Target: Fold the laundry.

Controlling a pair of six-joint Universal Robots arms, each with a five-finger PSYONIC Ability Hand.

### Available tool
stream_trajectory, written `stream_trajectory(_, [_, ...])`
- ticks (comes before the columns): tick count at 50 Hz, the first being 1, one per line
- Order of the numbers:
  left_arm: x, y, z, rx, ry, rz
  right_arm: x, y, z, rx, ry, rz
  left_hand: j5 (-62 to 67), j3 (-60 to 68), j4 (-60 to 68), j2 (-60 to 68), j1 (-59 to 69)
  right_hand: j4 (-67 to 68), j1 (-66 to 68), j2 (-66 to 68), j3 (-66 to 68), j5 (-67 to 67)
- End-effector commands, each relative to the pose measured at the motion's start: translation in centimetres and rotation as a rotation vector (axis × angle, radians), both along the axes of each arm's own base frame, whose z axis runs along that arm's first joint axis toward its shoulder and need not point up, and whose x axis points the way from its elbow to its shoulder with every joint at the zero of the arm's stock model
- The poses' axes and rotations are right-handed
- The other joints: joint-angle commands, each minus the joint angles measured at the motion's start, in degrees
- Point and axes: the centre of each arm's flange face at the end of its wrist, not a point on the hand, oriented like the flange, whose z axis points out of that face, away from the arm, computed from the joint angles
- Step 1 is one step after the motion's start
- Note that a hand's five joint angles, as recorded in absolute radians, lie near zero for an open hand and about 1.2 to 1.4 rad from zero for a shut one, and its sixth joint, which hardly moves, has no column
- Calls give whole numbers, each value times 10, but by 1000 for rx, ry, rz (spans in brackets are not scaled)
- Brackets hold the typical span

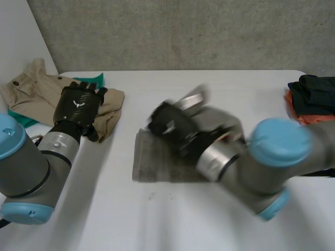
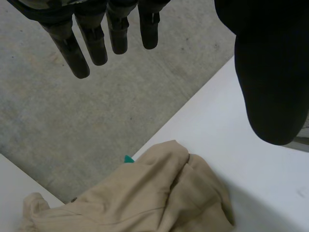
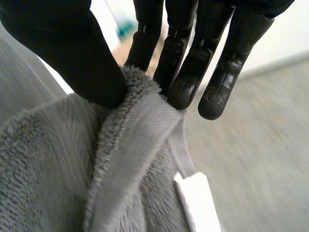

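Note:
A grey fleece towel (image 1: 157, 159) lies in the middle of the white table (image 1: 220, 89). My right hand (image 1: 170, 125) is over its far edge, and in the right wrist view the thumb and fingers (image 3: 186, 72) pinch a raised fold of the grey towel (image 3: 130, 145), with a white label beside it. My left hand (image 1: 78, 107) hovers over beige trousers (image 1: 31, 89) at the table's far left. Its fingers (image 2: 91, 43) hang straight and hold nothing, above the beige trousers (image 2: 154, 198).
A teal garment (image 1: 89, 81) peeks out from under the beige trousers. A pile of dark and orange clothes (image 1: 311, 99) sits at the table's far right edge. A grey wall runs behind the table.

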Motion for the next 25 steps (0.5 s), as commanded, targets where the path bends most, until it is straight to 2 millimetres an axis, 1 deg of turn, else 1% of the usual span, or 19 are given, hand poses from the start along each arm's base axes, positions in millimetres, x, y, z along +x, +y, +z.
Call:
stream_trajectory(1, [-5,6,-6,18,-7,-21,33,40,-60,7,100,123,-27,-20,-18,-16,-13,87,208,94,86,104])
stream_trajectory(2, [-7,7,-6,15,-6,-27,33,40,-61,2,103,120,-27,-20,-18,-16,-13,-97,25,-89,-97,-80])
stream_trajectory(3, [-9,8,-5,12,-5,-34,31,41,-60,8,106,107,-27,-20,-18,-16,-13,-543,-422,-536,-544,-526])
stream_trajectory(4, [-13,10,-3,5,-2,-47,29,40,-58,16,104,97,-27,-20,-18,-16,-13,-582,-461,-575,-583,-565])
stream_trajectory(5, [-15,11,-2,1,0,-53,28,40,-54,23,100,85,-27,-20,-18,-16,-13,-582,-461,-575,-583,-565])
stream_trajectory(6, [-17,12,-1,-2,1,-60,23,38,-46,55,87,47,-27,-20,-18,-16,-13,-582,-461,-575,-583,-565])
stream_trajectory(9, [-29,17,8,-32,13,-96,6,18,-28,131,32,-56,-27,-20,-18,-16,-13,-582,-461,-575,-583,-565])
stream_trajectory(10, [-32,18,10,-39,16,-107,-11,3,-11,209,-39,-137,-27,-20,-18,-16,-13,-582,-461,-575,-583,-565])
stream_trajectory(11, [-40,22,14,-54,25,-132,-20,-5,-2,254,-82,-177,-27,-20,-18,-16,-13,-582,-461,-575,-583,-565])
stream_trajectory(13, [-48,26,16,-62,29,-156,-36,-18,9,350,-166,-246,-27,-20,-18,-16,-13,-582,-461,-575,-583,-565])
stream_trajectory(14, [-52,28,17,-64,32,-169,-51,-24,15,449,-240,-295,-27,-20,-18,-16,-13,-582,-461,-575,-583,-565])
stream_trajectory(15, [-60,32,18,-67,38,-192,-57,-26,15,502,-265,-316,-27,-20,-18,-16,-13,-582,-461,-575,-583,-565])
stream_trajectory(17, [-67,35,17,-65,43,-212,-67,-28,11,612,-303,-351,-27,-20,-18,-16,-13,-582,-461,-575,-583,-565])
stream_trajectory(18, [-70,37,16,-63,44,-221,-78,-29,4,705,-315,-389,-27,-20,-18,-16,-13,-582,-461,-575,-583,-565])
stream_trajectory(21, [-81,43,9,-48,42,-253,-95,-34,-7,778,-295,-464,-27,-20,-18,-16,-13,-582,-461,-575,-583,-565])
stream_trajectory(22, [-83,44,7,-45,41,-260,-107,-38,-16,803,-266,-513,-27,-20,-18,-16,-13,-582,-461,-575,-583,-565])
stream_trajectory(25, [-89,47,5,-42,38,-278,-120,-43,-30,806,-201,-568,-27,-20,-18,-16,-13,-582,-461,-575,-583,-565])
